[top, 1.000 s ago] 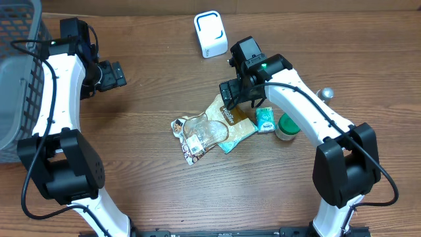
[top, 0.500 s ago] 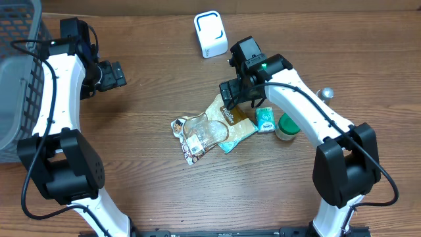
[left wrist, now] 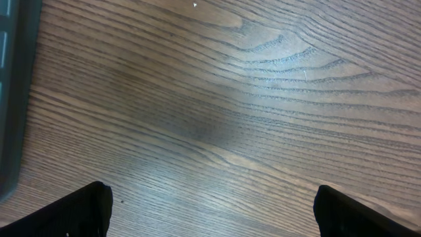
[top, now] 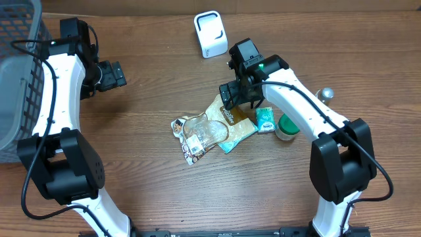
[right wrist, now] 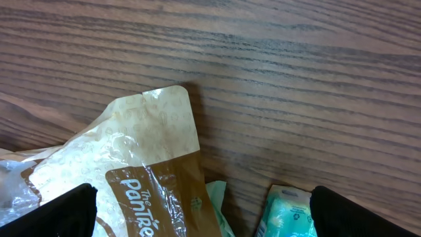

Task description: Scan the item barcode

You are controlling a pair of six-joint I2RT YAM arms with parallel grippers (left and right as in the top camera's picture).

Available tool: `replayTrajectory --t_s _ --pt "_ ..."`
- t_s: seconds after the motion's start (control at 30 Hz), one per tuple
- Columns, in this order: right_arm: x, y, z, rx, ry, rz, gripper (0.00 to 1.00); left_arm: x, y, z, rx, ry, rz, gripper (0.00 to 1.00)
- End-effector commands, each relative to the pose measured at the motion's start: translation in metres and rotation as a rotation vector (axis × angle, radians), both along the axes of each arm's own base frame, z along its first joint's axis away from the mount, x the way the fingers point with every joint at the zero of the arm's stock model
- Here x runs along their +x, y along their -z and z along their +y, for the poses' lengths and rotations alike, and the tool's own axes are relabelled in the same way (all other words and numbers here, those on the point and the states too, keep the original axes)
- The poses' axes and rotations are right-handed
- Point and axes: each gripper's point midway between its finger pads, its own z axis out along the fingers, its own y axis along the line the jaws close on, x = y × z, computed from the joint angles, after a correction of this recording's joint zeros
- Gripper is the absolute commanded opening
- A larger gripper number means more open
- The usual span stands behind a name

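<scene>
Right gripper [top: 241, 100] hangs over the top end of the tan crinkly plastic snack bag [top: 227, 113], fingers spread wide, holding nothing. The bag lies in a pile mid wooden worktop [top: 164, 197], probably the next pick. White blue-rimmed box scanner [top: 210, 34] sits near the far edge, well apart. Left gripper [top: 118, 74] is spread too and empty, beside the grey mesh basket [top: 16, 72] at the left edge, probably out of the way. Right wrist view shows the bag's print and a teal packet [right wrist: 286, 210], no barcode. Only overhead shows the scanner.

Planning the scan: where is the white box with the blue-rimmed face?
In the overhead view, the white box with the blue-rimmed face sits at the far middle of the wooden table, beyond the right gripper and the tan snack bag.
</scene>
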Motion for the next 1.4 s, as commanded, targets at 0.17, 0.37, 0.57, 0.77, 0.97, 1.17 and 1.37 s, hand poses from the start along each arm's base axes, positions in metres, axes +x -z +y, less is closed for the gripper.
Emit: replayTrajectory --t_s 0.17,0.37,0.57,0.77,0.97,1.17,1.37 --pt "0.037 -0.099 0.013 0.112 0.01 -0.243 1.0 0.004 -0.01 0.005 0.016 0.0 -0.029 1.0" --pt "0.026 -0.175 0.003 0.185 0.02 -0.4 1.0 0.004 -0.01 0.005 0.016 0.0 -0.029 0.99" --pt "0.002 -0.254 -0.025 0.254 0.053 -0.568 1.0 0.004 -0.01 0.005 0.016 0.0 -0.029 1.0" --pt "-0.042 -0.339 -0.074 0.316 0.122 -0.778 1.0 0.004 -0.01 0.005 0.016 0.0 -0.029 1.0" --pt "-0.101 -0.405 -0.125 0.348 0.205 -0.987 1.0 0.004 -0.01 0.005 0.016 0.0 -0.029 0.99" --pt "-0.172 -0.451 -0.143 0.407 0.201 -1.159 1.0 0.004 -0.01 0.005 0.016 0.0 -0.029 0.99" --pt "-0.221 -0.472 -0.154 0.444 0.196 -1.265 1.0 0.004 -0.01 0.005 0.016 0.0 -0.029 1.0"
